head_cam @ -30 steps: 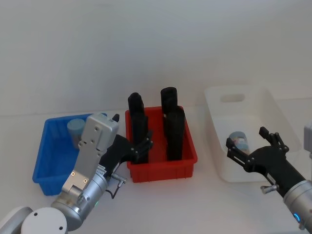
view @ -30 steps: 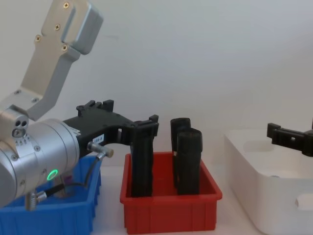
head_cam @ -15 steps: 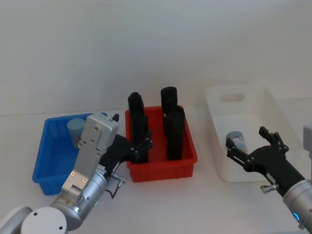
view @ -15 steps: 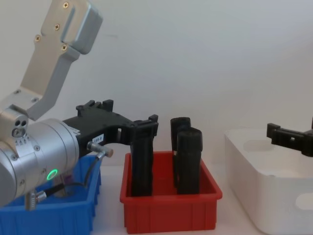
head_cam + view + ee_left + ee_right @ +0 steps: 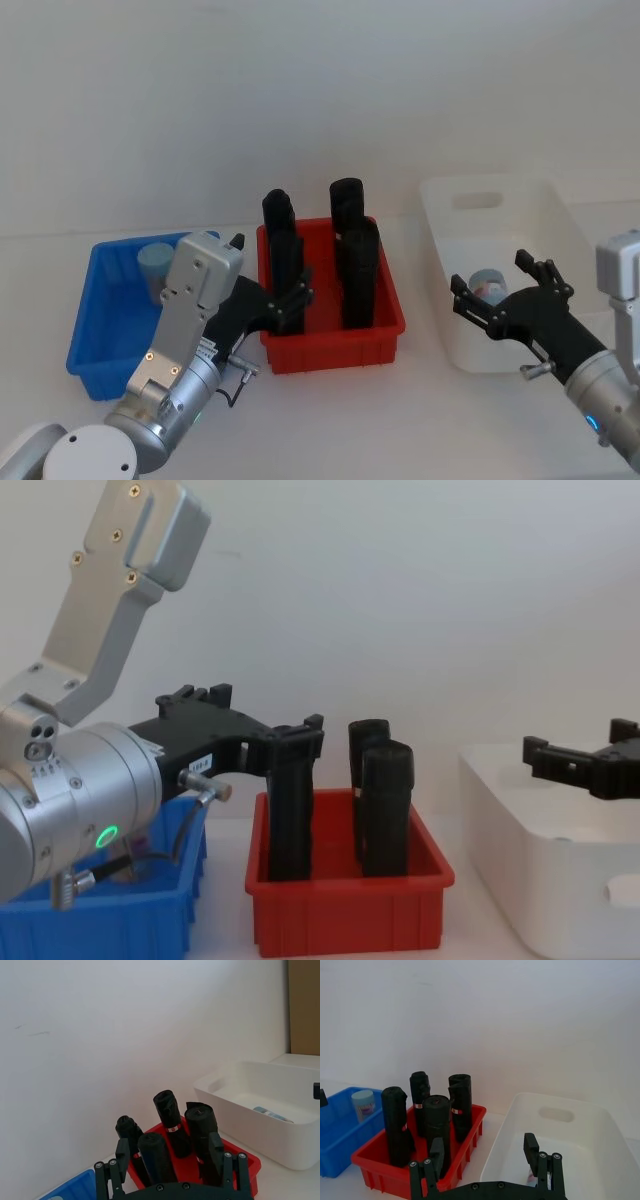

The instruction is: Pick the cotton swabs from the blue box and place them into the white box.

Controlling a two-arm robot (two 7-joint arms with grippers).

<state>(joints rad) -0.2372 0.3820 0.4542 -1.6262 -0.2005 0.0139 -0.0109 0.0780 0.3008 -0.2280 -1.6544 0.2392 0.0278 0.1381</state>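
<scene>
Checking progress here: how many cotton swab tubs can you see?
2. One tub stands at the blue box's far end; the other tub is in the white box. The left arm may hide more.

Plain white wall (image 5: 320, 90), softly and evenly lit, straight ahead of the left gripper (image 5: 292, 302) and the right gripper (image 5: 490, 275). White tabletop (image 5: 420, 420) below both, meeting the wall. Tan-brown upright panel (image 5: 303, 1007) farther off, ahead and right of the left gripper.
</scene>
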